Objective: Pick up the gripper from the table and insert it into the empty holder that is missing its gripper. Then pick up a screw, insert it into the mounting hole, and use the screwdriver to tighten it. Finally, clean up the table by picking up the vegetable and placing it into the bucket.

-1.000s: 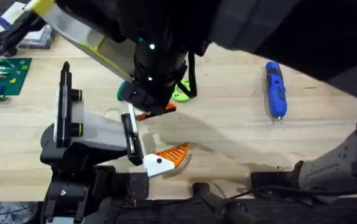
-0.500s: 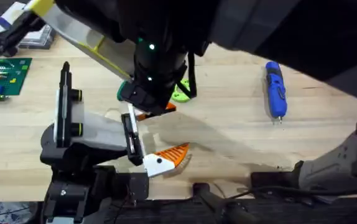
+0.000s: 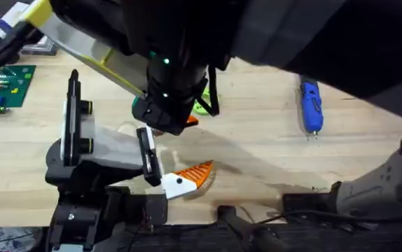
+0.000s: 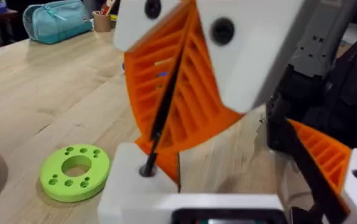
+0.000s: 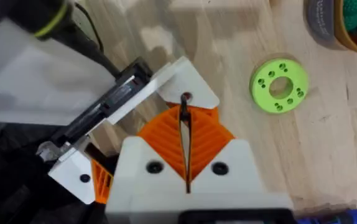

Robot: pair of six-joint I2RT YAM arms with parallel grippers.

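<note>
Right end effector (image 5: 185, 140), orange pads pressed together, poised above the holder (image 3: 99, 150); the gripper (image 3: 187, 178) sits in it. Left end effector's state: open.

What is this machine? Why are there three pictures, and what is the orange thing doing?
It's a robot with two arms at a wooden table. One picture looks down from above. The other two come from a camera on each wrist. On the table lie a blue screwdriver and a green ring; the grey-white holder is the left end effector, with orange ribbed fingers on it. The right end effector, its orange pads pinched together, holds a thin black screw at a hole in a white block.
</note>
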